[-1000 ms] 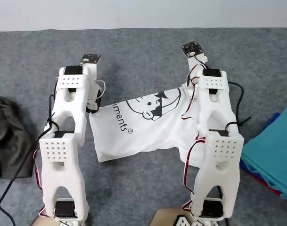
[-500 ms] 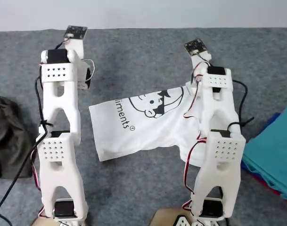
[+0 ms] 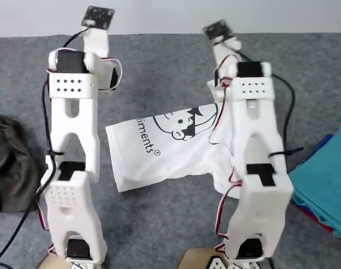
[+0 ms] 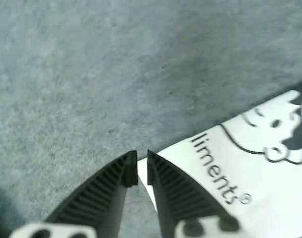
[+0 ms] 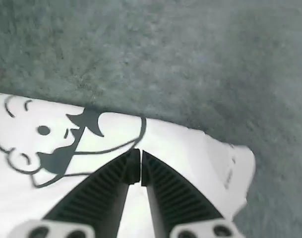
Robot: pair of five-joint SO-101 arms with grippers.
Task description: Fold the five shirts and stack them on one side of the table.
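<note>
change vs 1.0 s ago: the left arm was drawn in with its gripper at the far-left corner of the white cotton shirt with a black cartoon print. it is now stretched toward the far edge of the table, off that corner. half a second ago it was already clear of the cloth. the right arm has also stretched farther out over the shirt's right side. the shirt itself has not shifted: it is still spread between the two arms, print up, one sleeve bunched by the right arm's base.

left gripper: jaws drawn nearly together with a thin slit between them, nothing clamped that i can see. the tips hang over the shirt's corner edge where it meets the grey felt table cover.

right gripper: jaws also narrow, almost closed, tips over the white cloth beside the printed figure. i cannot tell whether they touch the fabric.

piles: a dark grey crumpled garment heap lies at the left edge. a folded teal shirt sits at the right edge on top of red and blue layers.
</note>
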